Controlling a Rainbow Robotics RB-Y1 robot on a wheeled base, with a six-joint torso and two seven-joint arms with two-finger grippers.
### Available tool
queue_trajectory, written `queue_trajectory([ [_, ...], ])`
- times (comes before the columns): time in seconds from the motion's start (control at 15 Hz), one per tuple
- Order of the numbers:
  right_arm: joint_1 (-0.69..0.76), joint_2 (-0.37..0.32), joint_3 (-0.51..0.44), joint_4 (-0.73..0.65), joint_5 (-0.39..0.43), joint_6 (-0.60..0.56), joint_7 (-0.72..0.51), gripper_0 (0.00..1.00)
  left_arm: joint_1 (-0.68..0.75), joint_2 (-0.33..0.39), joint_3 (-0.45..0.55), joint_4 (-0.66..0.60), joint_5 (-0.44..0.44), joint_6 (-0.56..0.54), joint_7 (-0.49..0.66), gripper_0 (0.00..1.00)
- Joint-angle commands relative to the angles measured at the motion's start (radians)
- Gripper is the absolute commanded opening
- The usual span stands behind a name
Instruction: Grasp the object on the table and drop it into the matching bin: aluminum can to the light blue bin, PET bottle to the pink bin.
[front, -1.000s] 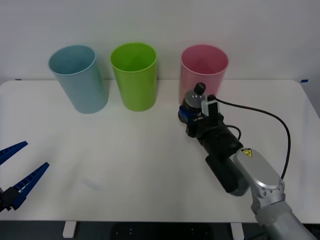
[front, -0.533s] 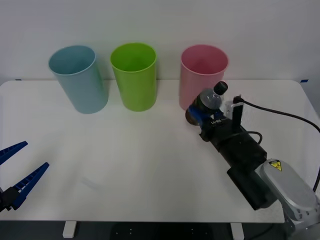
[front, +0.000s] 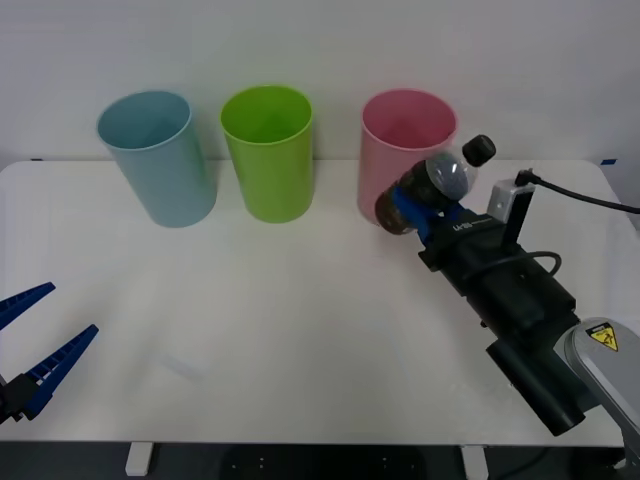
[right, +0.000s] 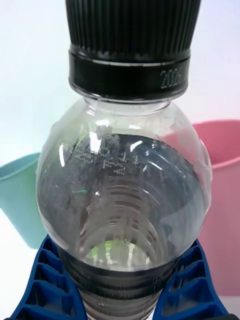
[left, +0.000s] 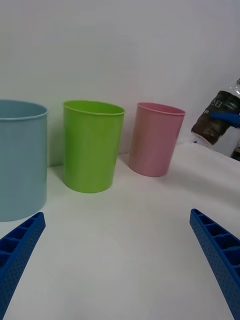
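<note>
From the front, the right end effector (front: 420, 212) grips the PET bottle (front: 437, 185) off the desk (front: 300, 330), tilted, cap outward, just beside the pink bin (front: 405, 150) near the far edge. The right wrist view adds blue fingers (right: 185, 292) clamping the bottle's lower body. The left end effector (front: 35, 335) waits spread apart at the near left corner.

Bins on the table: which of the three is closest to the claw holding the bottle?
The pink bin, rightmost in the row. The right claw holds the PET bottle in the air near it; the lime green bin and light blue bin stand farther left.
</note>
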Motion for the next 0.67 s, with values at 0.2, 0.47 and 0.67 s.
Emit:
queue_trajectory([
  [0.2, -0.028, -0.052, -0.013, -0.066, 0.01, -0.001, -0.089, 0.0, 0.0, 0.0, 0.0, 0.0, 0.0, 0.0, 0.0, 1.0],
  [0.47, -0.105, -0.104, -0.013, -0.07, -0.005, -0.004, -0.115, 0.0, 0.0, 0.0, 0.0, 0.0, 0.0, 0.0, 0.0, 1.0],
  [0.67, -0.169, -0.155, -0.013, -0.05, -0.022, -0.013, -0.14, 0.0, 0.0, 0.0, 0.0, 0.0, 0.0, 0.0, 0.0, 1.0],
])
